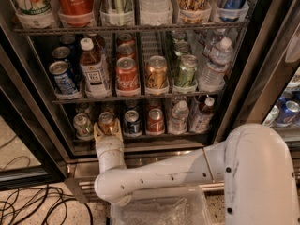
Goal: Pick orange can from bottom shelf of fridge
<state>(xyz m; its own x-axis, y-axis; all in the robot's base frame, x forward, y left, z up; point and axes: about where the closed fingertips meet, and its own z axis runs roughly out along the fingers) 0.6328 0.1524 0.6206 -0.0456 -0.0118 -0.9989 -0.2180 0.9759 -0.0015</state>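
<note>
The fridge [262, 55] stands open in front of me. The orange can [106, 120] stands second from the left on the bottom shelf [145, 136], between a pale green can [82, 124] and a blue can [132, 123]. My gripper [108, 132] reaches up from the white arm [159, 172] to the shelf's front rail, right at the orange can. Its fingers [97, 134] are spread, one on each side of the can's lower part. The can's base is hidden behind the gripper.
A red can [155, 120], a water bottle [179, 116] and a dark bottle [202, 113] fill the rest of the bottom shelf. The middle shelf [140, 96] holds more cans, including a gold one [156, 72]. Black cables [33, 205] lie on the floor at left.
</note>
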